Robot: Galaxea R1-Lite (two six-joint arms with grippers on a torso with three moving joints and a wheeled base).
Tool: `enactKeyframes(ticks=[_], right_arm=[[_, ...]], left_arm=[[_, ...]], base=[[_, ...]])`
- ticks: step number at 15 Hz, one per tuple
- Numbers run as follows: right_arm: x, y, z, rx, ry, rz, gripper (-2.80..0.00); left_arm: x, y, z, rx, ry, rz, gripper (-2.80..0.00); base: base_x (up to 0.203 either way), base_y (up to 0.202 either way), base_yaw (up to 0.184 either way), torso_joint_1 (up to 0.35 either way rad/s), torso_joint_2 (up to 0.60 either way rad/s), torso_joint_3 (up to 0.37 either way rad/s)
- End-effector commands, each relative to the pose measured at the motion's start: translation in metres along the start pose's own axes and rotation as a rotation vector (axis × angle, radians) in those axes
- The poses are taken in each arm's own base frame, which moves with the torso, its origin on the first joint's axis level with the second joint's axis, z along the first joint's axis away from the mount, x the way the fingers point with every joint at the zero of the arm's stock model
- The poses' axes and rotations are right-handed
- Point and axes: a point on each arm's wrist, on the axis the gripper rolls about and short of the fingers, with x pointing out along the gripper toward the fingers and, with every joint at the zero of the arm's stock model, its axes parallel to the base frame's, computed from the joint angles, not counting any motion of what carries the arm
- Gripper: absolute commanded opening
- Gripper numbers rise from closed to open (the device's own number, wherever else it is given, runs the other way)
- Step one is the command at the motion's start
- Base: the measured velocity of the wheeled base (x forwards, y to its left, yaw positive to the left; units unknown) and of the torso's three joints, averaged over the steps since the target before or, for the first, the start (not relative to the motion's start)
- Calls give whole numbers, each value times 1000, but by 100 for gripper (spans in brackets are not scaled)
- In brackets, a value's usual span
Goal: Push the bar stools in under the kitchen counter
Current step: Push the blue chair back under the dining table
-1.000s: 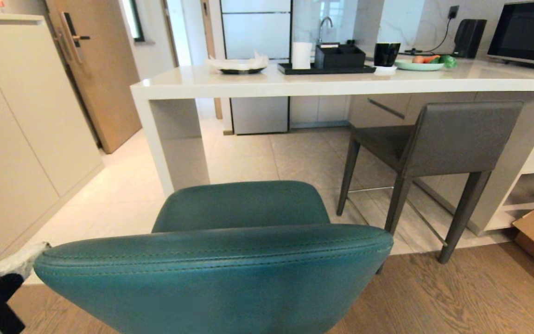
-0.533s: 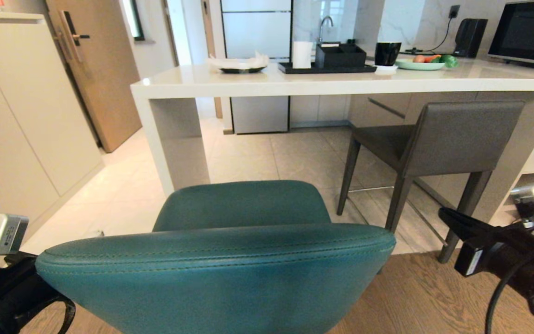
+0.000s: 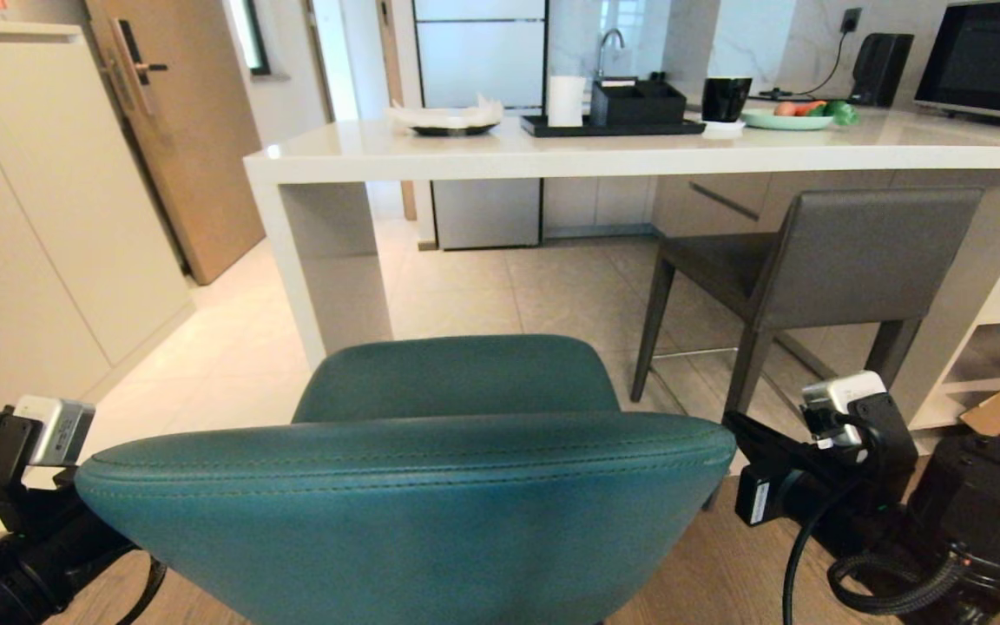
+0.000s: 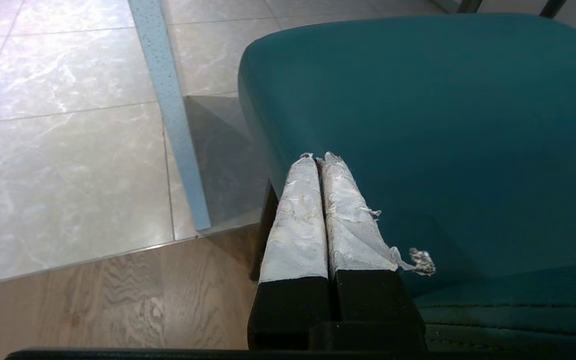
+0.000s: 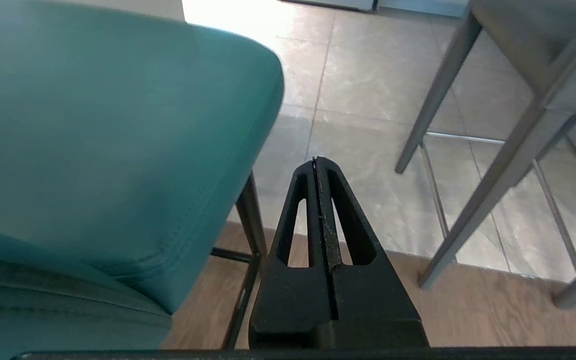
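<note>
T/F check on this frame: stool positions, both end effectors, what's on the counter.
1. The teal stool is tucked under the kitchen counter. False: it stands well short of the counter, on the wood floor.
2. The grey stool has its seat under the counter top. True.
3. The left end effector is open. False: its taped fingers are pressed together, at the teal stool's left side.
4. The right end effector is shut and holds nothing. True; it sits beside the teal stool's right edge.
5. A black tray sits on the counter. True.
6. The grey stool lies tipped over. False: it stands upright on its legs.
</note>
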Motion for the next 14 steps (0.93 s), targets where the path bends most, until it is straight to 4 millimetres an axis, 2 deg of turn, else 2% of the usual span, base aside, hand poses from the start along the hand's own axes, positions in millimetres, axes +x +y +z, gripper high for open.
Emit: enactKeyframes(ticks=[1,3,6,9,12,14], right_arm=[[4,11,-6,-10,19,38,-280],[6,21,-5,-10,13,72,-280],[24,27,1,-4,-24,71,-280],[45,35,1,-16,-26,51,-280],[59,37,3,-21,-36,39,-280],[66,37,8,-31,-43,33,-280]], left_arm=[[2,-6,0,-4,1,-35,-280],[4,-9,0,-5,-3,-56,-280],[6,-19,0,-57,6,-110,-280],[18,-24,-5,-68,37,-144,-280],[30,-37,-8,-60,52,-216,-280],[40,-39,-15,-61,76,-222,-280]], base=[[0,0,0,0,0,0],[0,0,0,0,0,0],[0,0,0,0,0,0],[0,0,0,0,0,0],[0,0,0,0,0,0],[0,0,0,0,0,0]])
